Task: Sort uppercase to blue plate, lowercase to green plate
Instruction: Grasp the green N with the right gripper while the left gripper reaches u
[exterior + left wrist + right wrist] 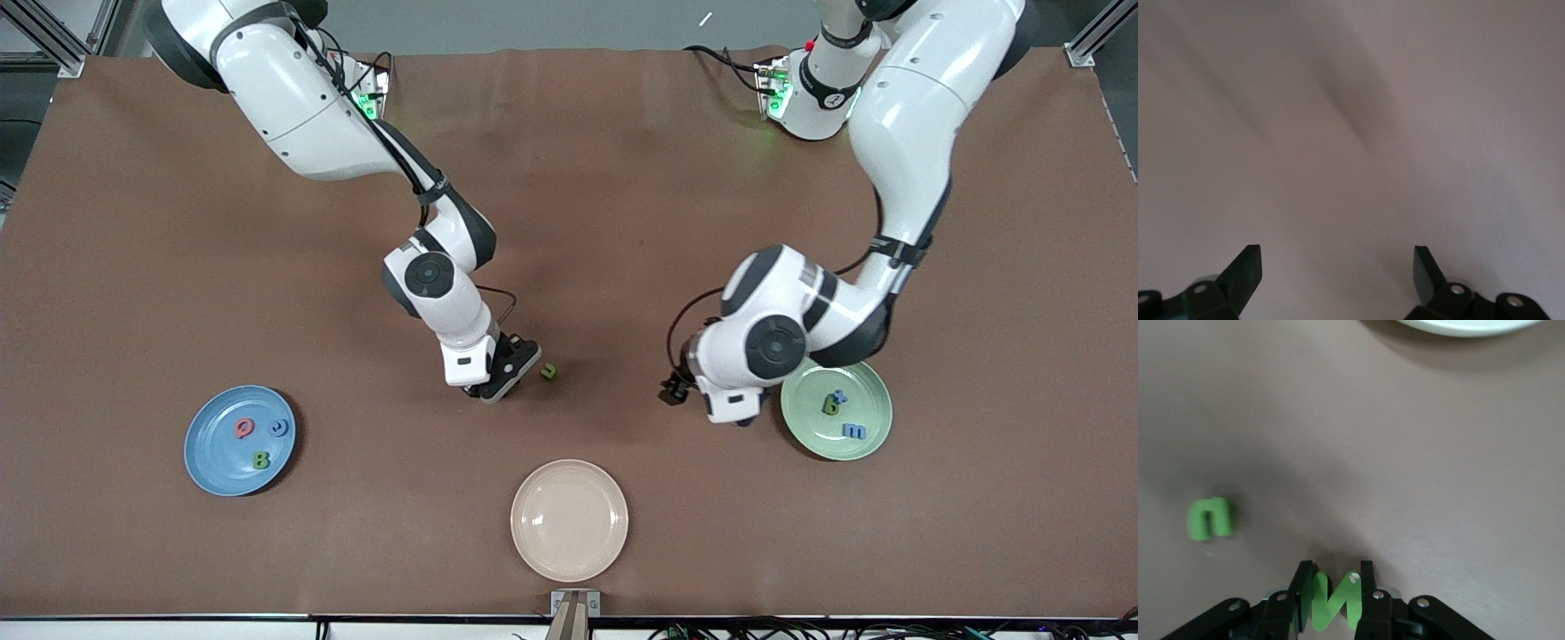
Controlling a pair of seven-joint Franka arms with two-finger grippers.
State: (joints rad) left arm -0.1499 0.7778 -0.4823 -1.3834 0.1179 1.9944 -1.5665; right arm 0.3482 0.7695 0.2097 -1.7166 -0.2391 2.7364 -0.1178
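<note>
Your brown cloth-covered counter point(160, 267) carries three round plain plates in a row toward the front camera. The medium-blue plate point(213, 467) sits toward the right arm's end and already holds the pink-red Q point(244, 429), the blue ring-shaped letter point(280, 428) and the green B point(260, 460); the pale mint-green plate point(867, 404) sits toward the left arm's end with the green b point(831, 406), a small blue x point(839, 396) touching it and the blue m point(853, 431). By my reading, each plate sits at one arm's end so that arm can serve it. The beige plate point(569, 519) between them holds no letter.

Your right pincer point(1332, 590) is down at the counter near the middle, clenched on the green N-shaped letter point(1333, 603), which stands upright between the jaws; as an uppercase piece it looks bound for the blue plate. The small green n-like letter point(549, 371) lies on the cloth just beside that pincer, toward the left arm's end, apart from it and ungripped. It likely goes to the green plate.

Your left pincer point(1338, 280) is released, jaws wide and holding nothing, over bare cloth beside the green plate's rim; I'd guess that arm is on the move
</note>
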